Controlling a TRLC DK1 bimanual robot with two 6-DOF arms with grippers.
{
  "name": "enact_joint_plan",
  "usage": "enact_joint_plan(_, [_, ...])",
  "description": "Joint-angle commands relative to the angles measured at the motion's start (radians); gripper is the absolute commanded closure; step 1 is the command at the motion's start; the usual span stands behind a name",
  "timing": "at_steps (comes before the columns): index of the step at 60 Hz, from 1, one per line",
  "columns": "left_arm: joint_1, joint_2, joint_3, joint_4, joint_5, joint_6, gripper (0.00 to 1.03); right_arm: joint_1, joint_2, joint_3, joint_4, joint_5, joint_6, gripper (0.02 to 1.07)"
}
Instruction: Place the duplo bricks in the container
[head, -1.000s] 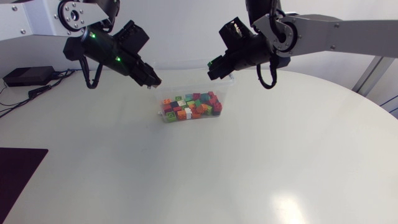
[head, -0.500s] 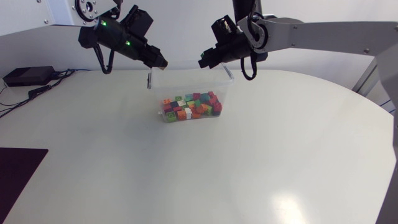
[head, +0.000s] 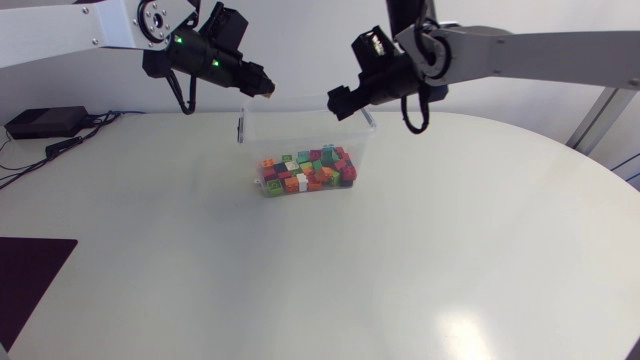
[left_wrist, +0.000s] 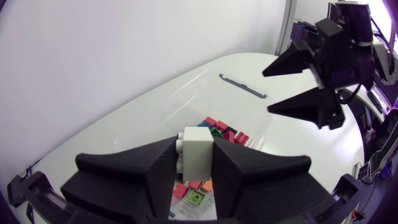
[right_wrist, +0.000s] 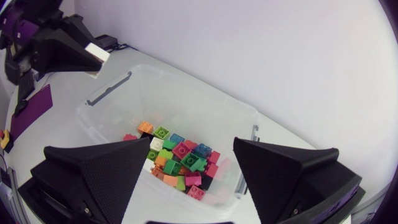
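I am pinching a white duplo brick (left_wrist: 198, 155), a plain blocky piece with round studs on one face, between the fingers of my left gripper (head: 262, 88), and I am holding it in the air above the left end of the clear plastic container (head: 290, 135). My right gripper (head: 340, 103) is hanging over the container's right end with its fingers spread wide. Inside the container, a heap of bricks (head: 308, 170) in red, pink, green, orange, teal and white is covering the floor.
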Motion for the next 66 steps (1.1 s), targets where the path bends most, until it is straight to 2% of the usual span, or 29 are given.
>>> enact_joint_plan(1, [-0.011,0.048,0.054,0.030,0.008,-0.051,0.74,-0.024,-0.115,-0.097,0.025,0.006,-0.009,0.06])
enact_joint_plan(9, [-0.032,0.093,0.088,0.061,0.008,-0.075,0.71,-0.061,-0.233,-0.241,0.048,0.009,-0.044,0.06])
enact_joint_plan(14, [-0.041,0.108,0.088,0.107,-0.002,-0.091,0.55,-0.070,-0.296,-0.318,0.070,0.017,-0.065,0.06])
enact_joint_plan(18, [-0.060,0.139,0.089,0.170,-0.096,-0.109,0.02,-0.073,-0.350,-0.373,0.071,0.026,-0.082,0.06])
enact_joint_plan(29, [-0.084,0.064,0.037,0.176,-0.166,-0.098,0.03,-0.073,-0.490,-0.461,0.064,0.064,-0.107,0.06])
enact_joint_plan(37, [-0.075,-0.044,-0.038,0.219,-0.228,-0.092,0.03,-0.076,-0.602,-0.533,0.071,0.135,-0.134,0.06])
enact_joint_plan(44, [-0.037,-0.174,-0.164,0.282,-0.271,-0.091,0.03,-0.104,-0.686,-0.583,0.073,0.195,-0.137,0.06])
enact_joint_plan(55, [0.022,-0.357,-0.337,0.293,-0.272,-0.075,0.03,-0.144,-0.815,-0.660,0.067,0.271,-0.128,0.06])
enact_joint_plan(66, [0.091,-0.541,-0.518,0.337,-0.272,-0.043,0.03,-0.202,-0.985,-0.775,0.110,0.279,-0.119,0.06])
